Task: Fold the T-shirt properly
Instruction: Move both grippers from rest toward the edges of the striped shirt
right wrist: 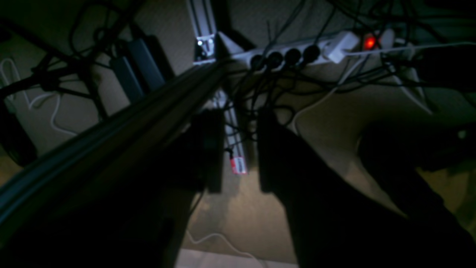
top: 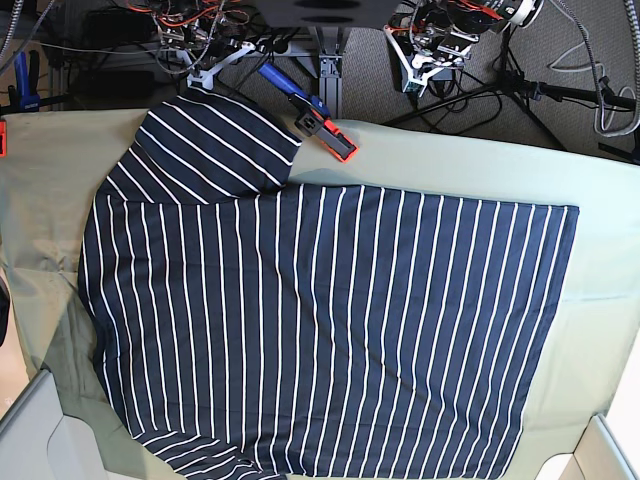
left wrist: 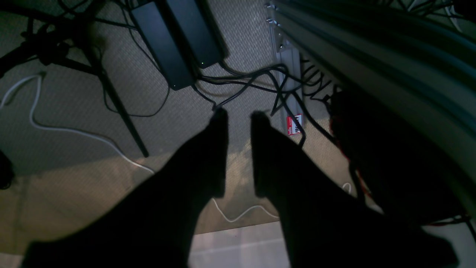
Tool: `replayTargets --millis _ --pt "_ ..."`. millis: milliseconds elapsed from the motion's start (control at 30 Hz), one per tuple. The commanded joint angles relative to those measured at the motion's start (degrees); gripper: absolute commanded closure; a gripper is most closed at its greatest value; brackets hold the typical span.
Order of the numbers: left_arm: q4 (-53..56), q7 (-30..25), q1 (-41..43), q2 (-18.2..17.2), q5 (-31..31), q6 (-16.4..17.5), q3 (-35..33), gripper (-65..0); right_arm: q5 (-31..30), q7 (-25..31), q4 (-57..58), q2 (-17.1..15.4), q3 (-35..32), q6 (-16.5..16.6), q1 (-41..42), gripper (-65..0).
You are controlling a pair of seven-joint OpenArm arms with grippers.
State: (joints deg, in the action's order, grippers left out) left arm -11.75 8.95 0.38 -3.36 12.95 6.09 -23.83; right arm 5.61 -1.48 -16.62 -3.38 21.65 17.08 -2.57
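The T-shirt [top: 330,320], dark navy with thin white stripes, lies spread flat on the pale green cloth [top: 600,290]. Its hem is at the right and one sleeve [top: 210,145] at the far left. Neither wrist view shows the shirt. My left gripper [left wrist: 240,119] is open and empty, hanging beyond the table's far edge over the carpeted floor. My right gripper [right wrist: 238,115] is open and empty too, over floor cables. In the base view both arms stay back at the top, the left arm [top: 430,40] on the right and the right arm [top: 200,40] on the left.
A blue and orange clamp [top: 322,122] sits at the table's far edge by the sleeve. Grey bin corners stand at the near left [top: 40,430] and near right [top: 610,450]. Below are a power strip [right wrist: 297,54], black power bricks [left wrist: 178,37], cables and a frame rail [left wrist: 372,48].
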Motion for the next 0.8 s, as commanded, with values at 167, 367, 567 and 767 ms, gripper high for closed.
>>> replayTargets --millis 167,367,567,767 --pt "-0.5 -3.9 2.9 -1.6 -0.1 1.1 -0.1 -14.9 -0.2 0.6 -0.9 -2.5 0.0 0.3 -1.6 -16.3" --pt "-6.1 -8.0 8.5 -4.2 1.5 2.4 -0.1 -14.9 -0.3 0.6 -3.8 -3.9 0.0 0.8 -5.4 -16.3" --pt "-15.3 -7.1 13.5 -9.1 8.9 11.2 0.0 -14.9 -3.1 0.5 -9.0 -5.9 0.0 4.5 -11.4 -16.3" --pt "-25.9 -1.1 19.5 -11.5 13.9 16.0 5.6 -14.9 -15.6 -3.5 -18.9 -7.9 0.0 7.0 -20.2 -16.3"
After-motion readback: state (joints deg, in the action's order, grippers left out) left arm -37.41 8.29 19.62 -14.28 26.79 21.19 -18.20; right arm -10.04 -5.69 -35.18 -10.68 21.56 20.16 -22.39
